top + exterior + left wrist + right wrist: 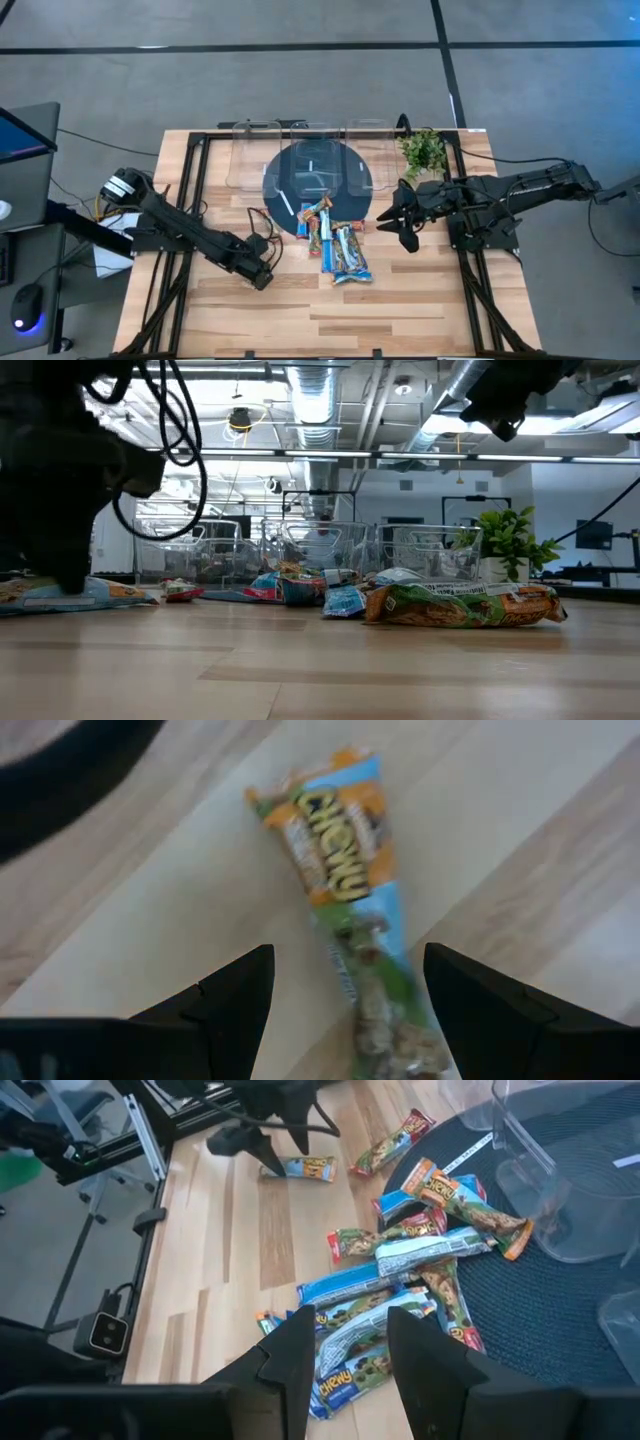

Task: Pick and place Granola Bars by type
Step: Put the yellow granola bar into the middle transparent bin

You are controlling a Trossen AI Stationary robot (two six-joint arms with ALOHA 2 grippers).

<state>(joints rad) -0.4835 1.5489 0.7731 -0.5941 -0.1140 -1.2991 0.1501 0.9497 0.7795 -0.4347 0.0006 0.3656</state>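
— What do I have besides the job itself?
— A wooden table [400,310] on a black frame. At its far edge I see a row of clear bins [300,150], with a round dark mat [290,180] partly under them.
— Anything else?
— A small green plant [424,150] at the far right corner, just beside the bins. A mouse [26,303] on a desk to the left.

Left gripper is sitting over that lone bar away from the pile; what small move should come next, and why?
Probably closing the fingers. In the left wrist view the left gripper stands open with its two dark fingers on either side of the orange-and-blue wrapped granola bar lying flat on the wooden table, and the low view shows it down at the table. The right gripper waits raised beside the pile.
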